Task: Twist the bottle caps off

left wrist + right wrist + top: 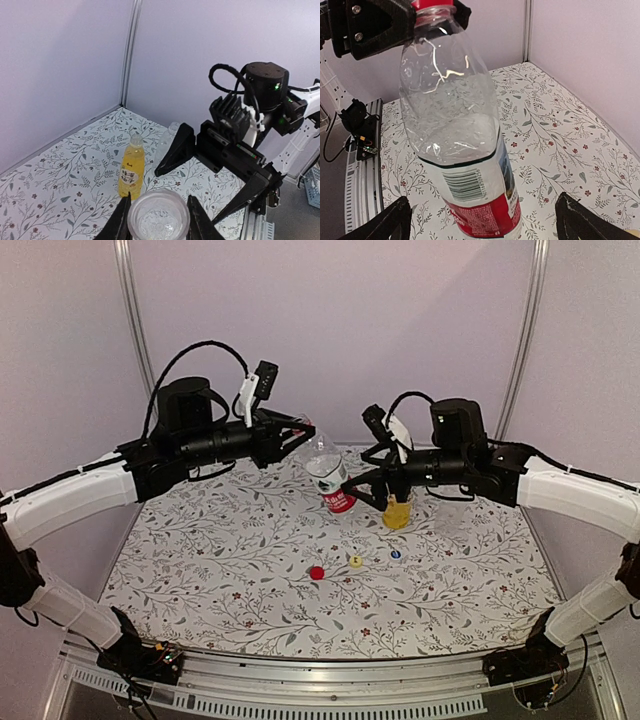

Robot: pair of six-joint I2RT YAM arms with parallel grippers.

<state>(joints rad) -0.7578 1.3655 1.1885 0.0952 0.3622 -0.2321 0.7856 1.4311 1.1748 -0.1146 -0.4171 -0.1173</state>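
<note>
My left gripper (303, 432) is shut on the neck of the clear bottle with the red-and-white label (331, 483) and holds it tilted above the table. That bottle (455, 125) fills the right wrist view, with a red ring at its neck. My right gripper (366, 494) is open, its fingers (395, 222) wide on either side of the label, touching nothing. The red cap (316, 573), yellow cap (355, 561) and blue cap (395, 554) lie loose on the table. The yellow-orange bottle (132, 167) stands upright, a clear unlabelled bottle (168, 142) to the right of it.
The table carries a floral cloth (220, 570). Pale walls with metal corner posts (132, 310) close off the back and sides. A metal rail (330, 690) runs along the near edge between the arm bases.
</note>
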